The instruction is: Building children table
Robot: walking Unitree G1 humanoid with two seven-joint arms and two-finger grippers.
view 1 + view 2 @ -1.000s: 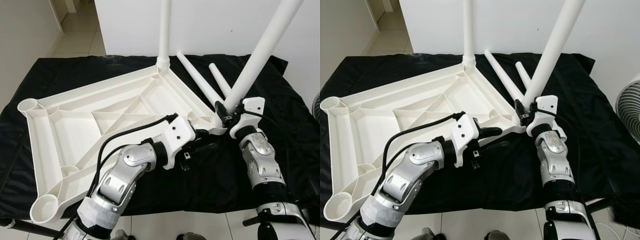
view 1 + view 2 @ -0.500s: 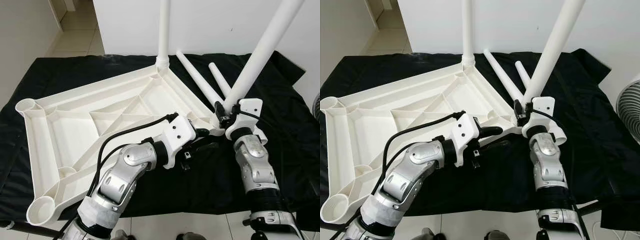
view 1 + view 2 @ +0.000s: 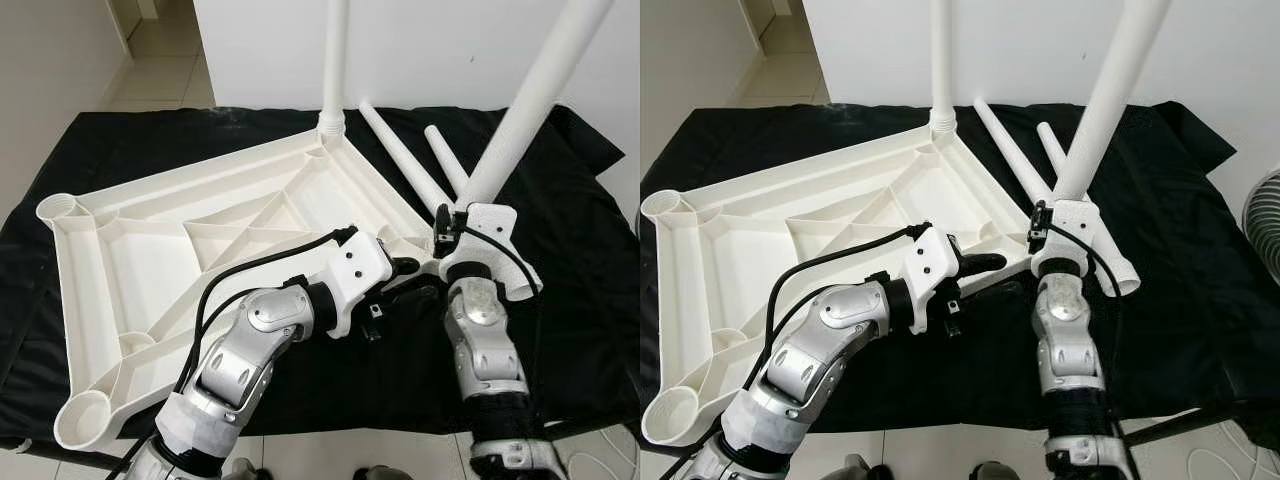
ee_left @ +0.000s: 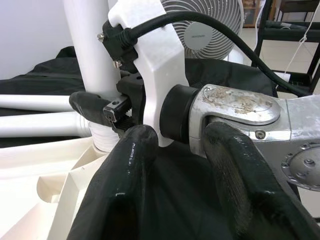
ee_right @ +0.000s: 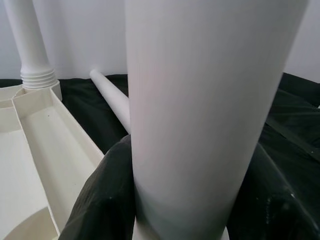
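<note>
An upturned white plastic tabletop [image 3: 150,250] lies rib side up on a black cloth. One white leg [image 3: 333,60] stands upright in its far corner socket. A second leg [image 3: 525,100] leans steeply over the near right corner, and my right gripper [image 3: 455,215] is shut on its lower end; black fingers [image 5: 100,200] press both sides of the tube. My left gripper [image 3: 408,280] is open beside that same corner, fingers [image 4: 130,165] apart with only cloth between them, facing the right wrist.
Two loose white legs [image 3: 400,160] [image 3: 446,160] lie on the cloth behind the corner. The cloth-covered table [image 3: 590,280] ends at a white wall behind. A fan [image 3: 1265,215] stands at the right. Tiled floor [image 3: 160,60] runs off to the far left.
My right forearm has swung left, so it now stands almost straight under the wrist, still gripping the tilted leg. The left arm has stayed put.
</note>
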